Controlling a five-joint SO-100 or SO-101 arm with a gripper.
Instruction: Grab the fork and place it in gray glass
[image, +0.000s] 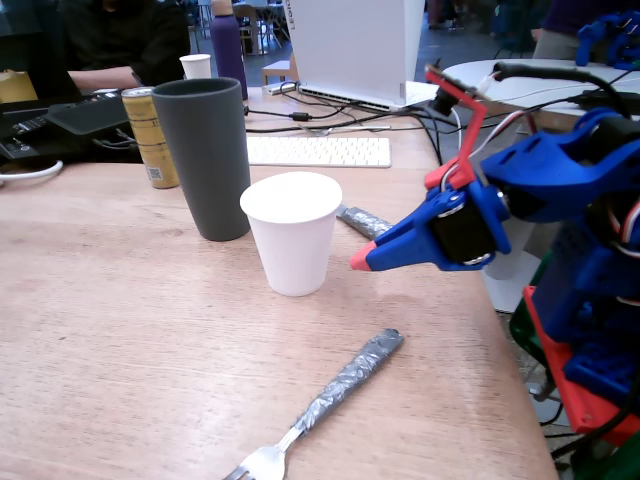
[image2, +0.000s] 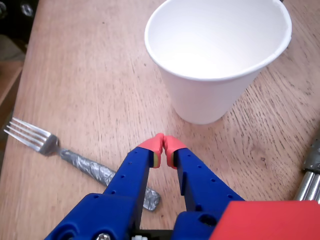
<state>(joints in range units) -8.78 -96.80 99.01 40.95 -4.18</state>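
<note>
1. Fork (image: 325, 402) is lying flat on the wooden table (image: 120, 330), tines pointing at the near edge in the fixed view; taped handle angling up-right. Wrist view is showing it (image2: 75, 157) at lower left, handle end partly hidden under the blue fingers.
2. Gripper (image2: 163, 143) is hovering above the table, red tips pressed together, holding nothing; in the fixed view it (image: 362, 262) is sitting just right of the white paper cup (image: 293, 232).
3. Gray glass (image: 206, 155) is standing upright behind-left of the cup, near it.
4. Gold can (image: 150, 135) is standing left of the glass.
5. Another taped utensil (image: 362, 220) is poking out behind the cup.
</note>
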